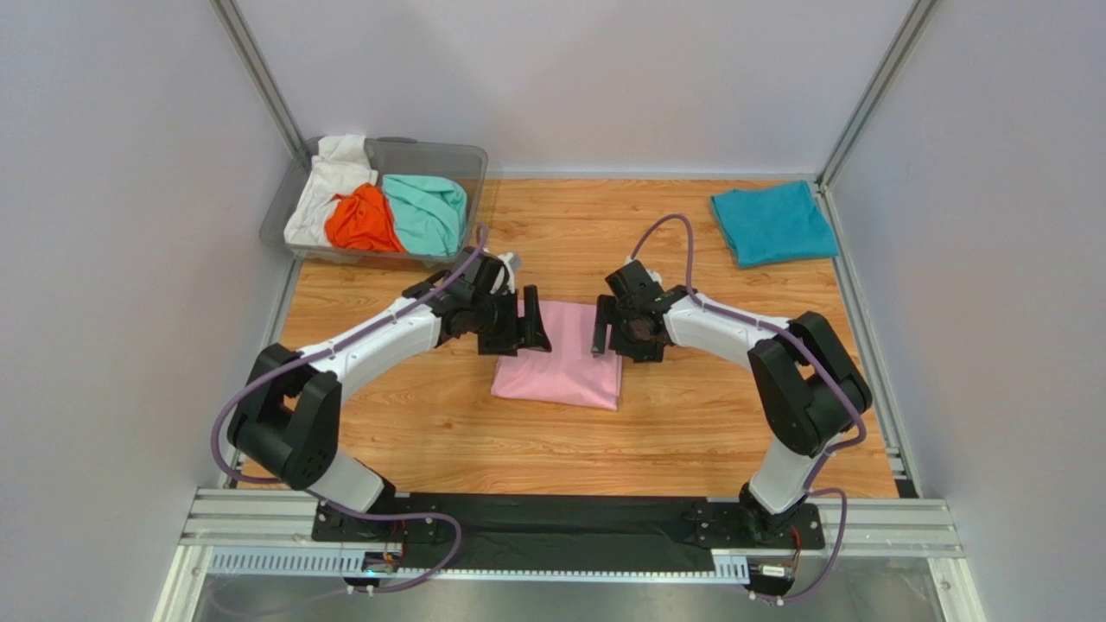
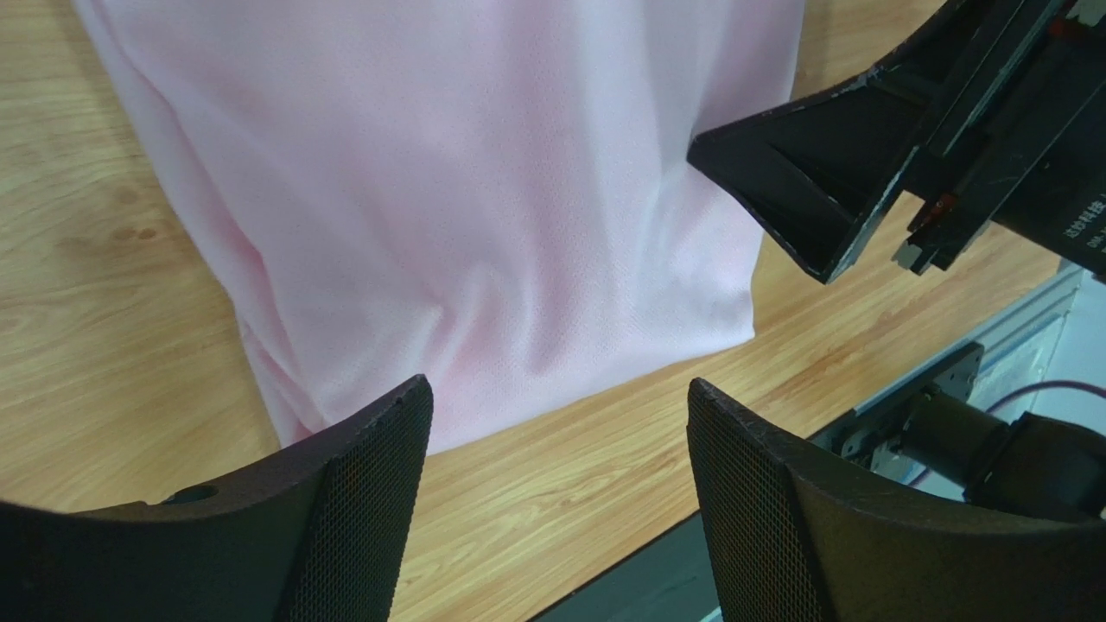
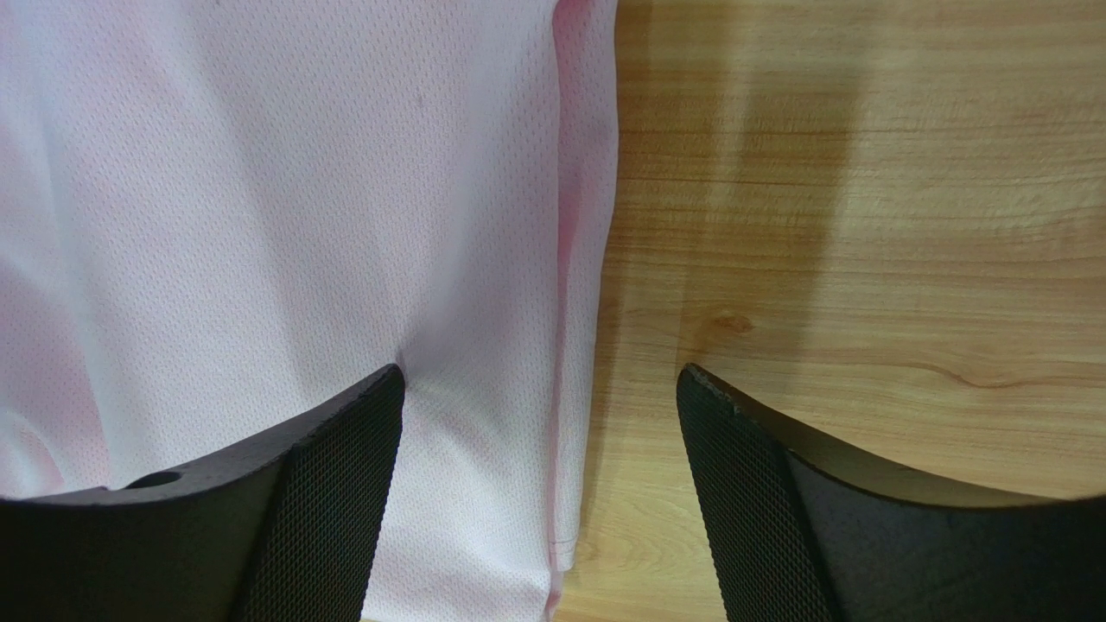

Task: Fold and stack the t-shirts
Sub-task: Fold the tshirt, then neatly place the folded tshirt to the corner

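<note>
You see the folded pink t-shirt (image 1: 561, 373) centred on the table (image 1: 727, 421), left gripper (image 1: 530, 322) at its left edge, right gripper (image 1: 608, 325) at its right, both with fingers spread, holding nothing.

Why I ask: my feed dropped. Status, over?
Left gripper open, right gripper open, at pink tee's sides. Tee folded, flat, unheld. Nothing blocking.

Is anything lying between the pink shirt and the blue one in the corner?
Nothing visible between the pink shirt and the blue shirt, except the open right gripper at the pink one's right edge.
</note>
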Motion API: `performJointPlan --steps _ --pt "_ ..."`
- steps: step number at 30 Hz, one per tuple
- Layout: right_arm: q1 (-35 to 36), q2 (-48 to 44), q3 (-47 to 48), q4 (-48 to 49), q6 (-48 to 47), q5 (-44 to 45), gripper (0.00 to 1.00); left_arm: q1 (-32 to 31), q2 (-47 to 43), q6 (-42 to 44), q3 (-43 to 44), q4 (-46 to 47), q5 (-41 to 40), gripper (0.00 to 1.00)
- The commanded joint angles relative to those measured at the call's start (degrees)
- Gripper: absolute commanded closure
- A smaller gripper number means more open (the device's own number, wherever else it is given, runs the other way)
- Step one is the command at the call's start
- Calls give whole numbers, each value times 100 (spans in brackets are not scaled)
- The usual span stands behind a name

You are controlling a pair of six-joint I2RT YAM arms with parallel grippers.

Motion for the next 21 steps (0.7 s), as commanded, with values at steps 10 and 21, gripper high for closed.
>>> performJointPlan --steps 10,21 --pt "39 297 46 -128 54 -83 22 220 1012 399 416 -80 -658 21" --pt "74 315 37 171 80 -540 27 229 1436 162 179 183 -255 23"
